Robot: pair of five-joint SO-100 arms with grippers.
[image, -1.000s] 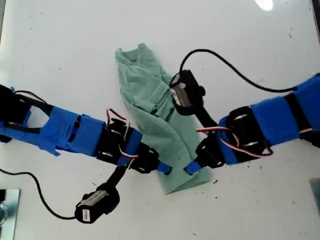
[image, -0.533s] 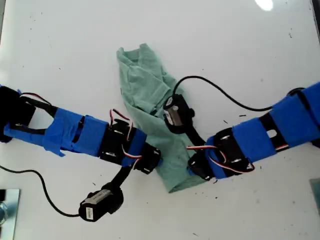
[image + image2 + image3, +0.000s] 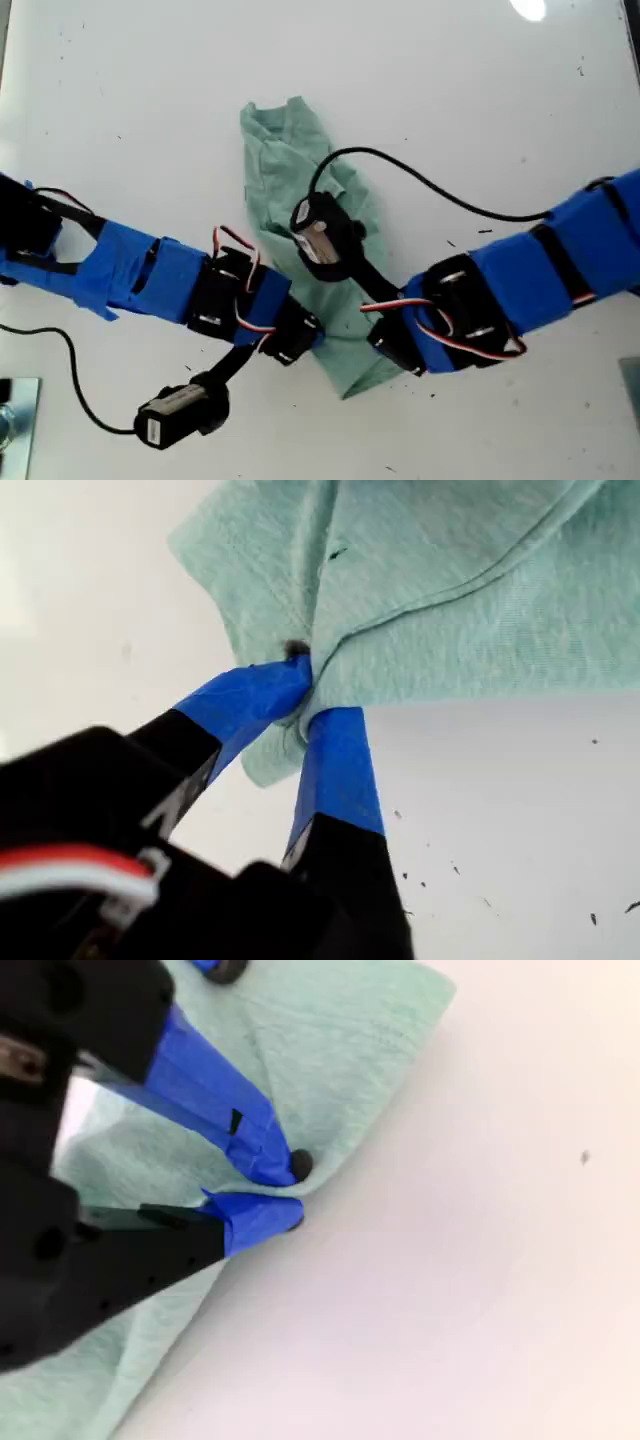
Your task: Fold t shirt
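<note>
First jaws: my first gripper [image 3: 308, 695] is pinched tight on a little bunch of the shirt [image 3: 470, 590]. No gap shows between the two blue tips.
Second jaws: my second gripper [image 3: 283, 1192] is almost closed at the shirt's edge, with a thin bit of cloth in the tips. I think it has hold, but the grip looks small.
Which arm is which: I cannot tell from the wrist views, so I will not say.
Shirt place: the shirt [image 3: 300, 190] lies on the white table [image 3: 480, 90], near the middle of the exterior view. It is bunched into a long crumpled strip. An arm reaches to its lower end from each side of that view.
How it feels: soft, light and floppy, I think. It will sag and wrinkle, not stay flat.
Where to hold: edges, hems and corners look best. A pinch through two layers should slip less.
Watch out: a thin pinch may slide off if pulled fast.
</note>
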